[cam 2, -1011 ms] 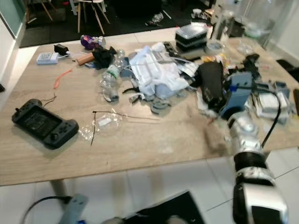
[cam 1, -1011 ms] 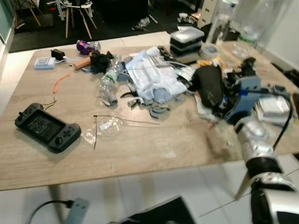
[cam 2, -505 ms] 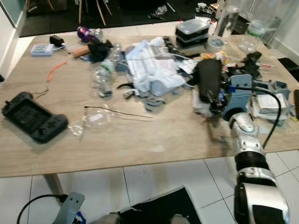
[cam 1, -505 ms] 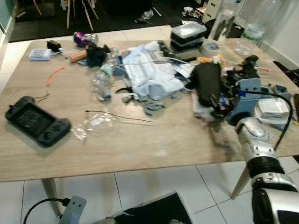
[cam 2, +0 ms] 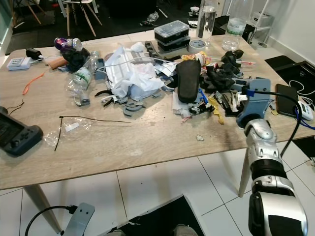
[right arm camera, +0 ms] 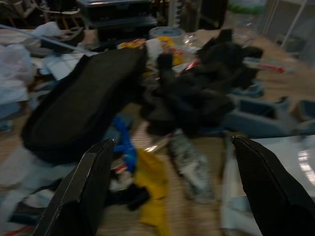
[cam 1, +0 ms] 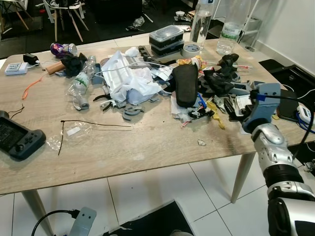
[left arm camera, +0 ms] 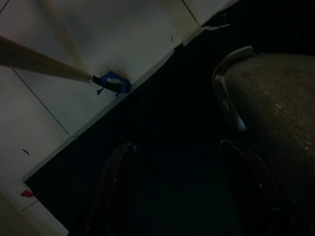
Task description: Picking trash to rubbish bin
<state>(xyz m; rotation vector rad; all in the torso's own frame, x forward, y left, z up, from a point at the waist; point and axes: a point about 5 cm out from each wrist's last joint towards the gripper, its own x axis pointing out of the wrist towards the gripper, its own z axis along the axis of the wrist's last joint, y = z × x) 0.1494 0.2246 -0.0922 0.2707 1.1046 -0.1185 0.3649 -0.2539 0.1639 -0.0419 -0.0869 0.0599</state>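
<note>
Trash lies heaped on the wooden table point(cam 1: 147, 147). My right gripper point(right arm camera: 170, 196) is open just above the table's right end, behind its blue wrist point(cam 1: 261, 104). It faces a long black pouch point(right arm camera: 83, 105), a bundle of black cloth point(right arm camera: 197, 93), a yellow wrapper point(right arm camera: 152, 184) and a blue scrap point(right arm camera: 125, 150), touching none of them. A small crumpled scrap point(cam 1: 201, 142) lies near the front edge. My left gripper point(left arm camera: 177, 196) hangs open low over a dark mat.
A white plastic pile point(cam 1: 129, 81), a crushed bottle point(cam 1: 81, 88), a clear wrapper with a black tie point(cam 1: 74, 130) and a game controller point(cam 1: 17, 140) lie further left. Stacked food boxes point(cam 1: 170, 38), tape point(cam 1: 192, 49) and tall bottles point(cam 1: 202, 22) stand at the back.
The whole view has shifted as the camera moved, and more of the table's right end shows. My right gripper now stands farther to the right of the black pouch than before.
</note>
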